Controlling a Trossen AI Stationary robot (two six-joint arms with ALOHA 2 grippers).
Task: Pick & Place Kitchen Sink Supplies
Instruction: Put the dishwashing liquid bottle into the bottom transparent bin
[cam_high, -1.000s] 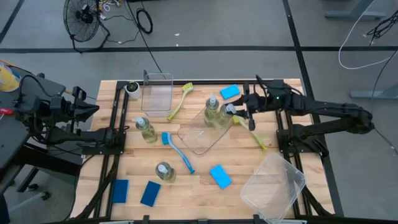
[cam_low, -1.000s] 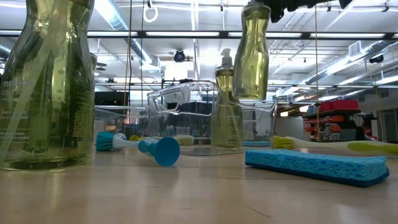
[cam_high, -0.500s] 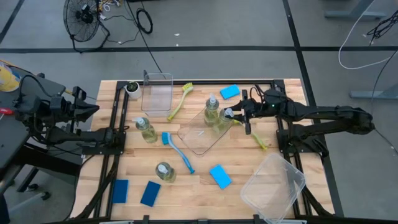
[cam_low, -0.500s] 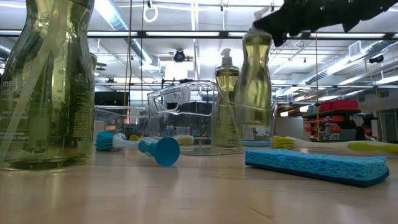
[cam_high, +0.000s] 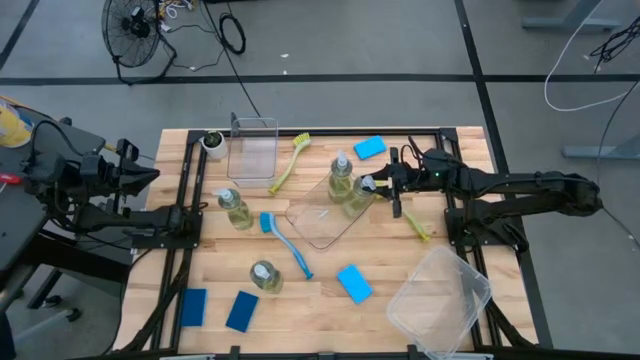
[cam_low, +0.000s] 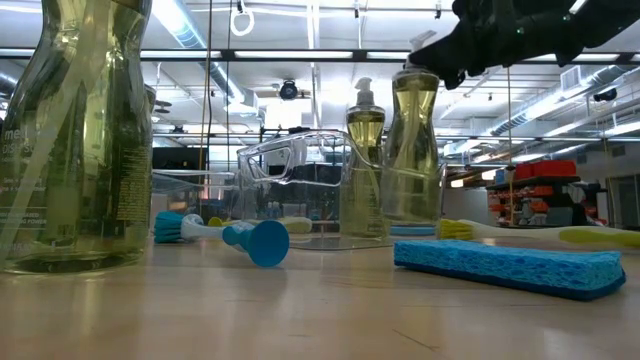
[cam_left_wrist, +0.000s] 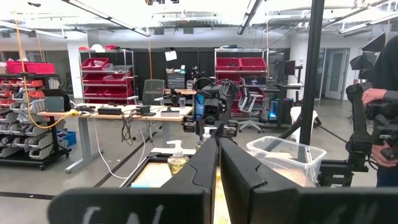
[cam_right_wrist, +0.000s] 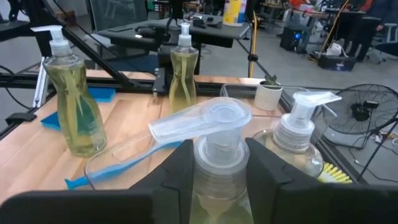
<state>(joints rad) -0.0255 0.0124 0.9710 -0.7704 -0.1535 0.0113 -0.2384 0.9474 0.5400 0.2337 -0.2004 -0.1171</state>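
Note:
My right gripper (cam_high: 382, 183) is shut on a small clear bottle of yellow-green liquid (cam_low: 412, 150). The bottle stands upright over the clear flat tray (cam_high: 318, 222), close beside a second bottle (cam_high: 341, 175) that stands on the tray. Two more bottles (cam_high: 236, 208) (cam_high: 265, 275) stand on the wood. A blue brush (cam_high: 285, 243) and a yellow-green brush (cam_high: 288, 160) lie flat. Another yellow-green brush (cam_high: 412, 222) lies partly under my right arm. Several blue sponges (cam_high: 353, 283) lie about. My left gripper (cam_left_wrist: 217, 165) is shut at the table's left edge. My right gripper pinches the bottle's neck (cam_right_wrist: 217, 167), just under the pump head, between its two fingers (cam_right_wrist: 177, 174). They come in nearly level from the table's right side. The bottle hangs upright with its base down at the tray. Whether it rests there I cannot tell.
One clear bin (cam_high: 252, 148) stands at the far edge beside a white cup (cam_high: 213, 142). Another clear bin (cam_high: 438, 300) sits at the near right corner. Sponges lie at the near left (cam_high: 194, 305) (cam_high: 241, 310) and far right (cam_high: 369, 147).
My right gripper has come down with the bottle, keeping hold of it. The bottle was well above the tray and now stands low beside the other bottle, upright throughout.

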